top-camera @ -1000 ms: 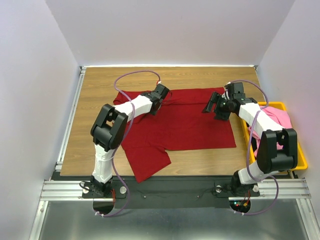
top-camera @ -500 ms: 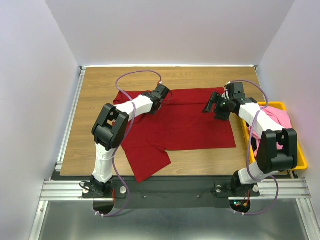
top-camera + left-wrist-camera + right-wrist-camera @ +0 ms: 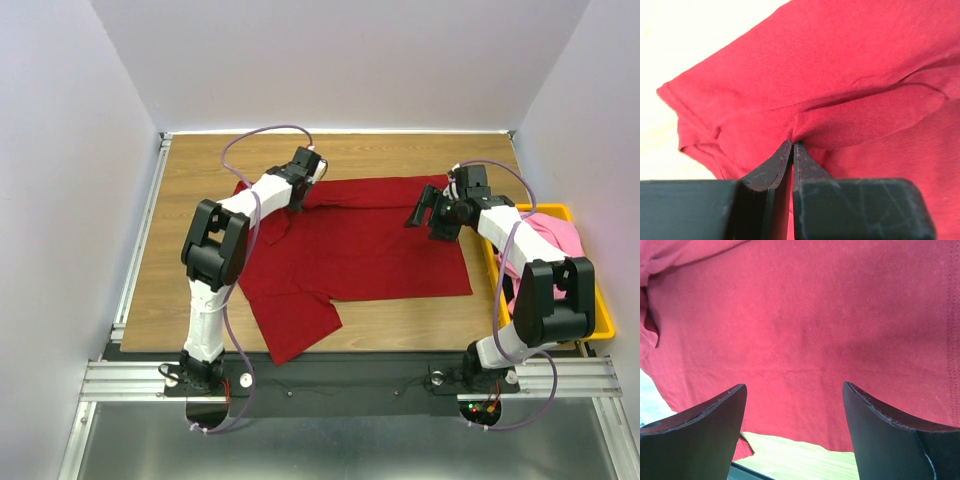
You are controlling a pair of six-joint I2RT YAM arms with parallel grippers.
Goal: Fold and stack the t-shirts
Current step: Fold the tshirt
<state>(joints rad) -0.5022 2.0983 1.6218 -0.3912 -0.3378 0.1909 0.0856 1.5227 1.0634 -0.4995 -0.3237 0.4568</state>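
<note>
- Rightward, yellow bin [image 3: 553,210] sits at the table's right edge; pink t-shirt [image 3: 550,235] lies bunched inside it.
- Dark red t-shirt [image 3: 370,245] lies spread mid-table, one sleeve trailing toward the near edge.
- Left wrist view: left gripper [image 3: 792,145] clenched on a raised fold of the red cloth beside a sleeve hem. Top view places it only at the shirt's far left corner.
- Right wrist view: right gripper [image 3: 795,385] released, fingers wide apart over red cloth near its edge, gripping nothing.
- Wooden table [image 3: 200,180]; plain white walls [image 3: 330,60]; metal rail [image 3: 350,375] along the near side.
</note>
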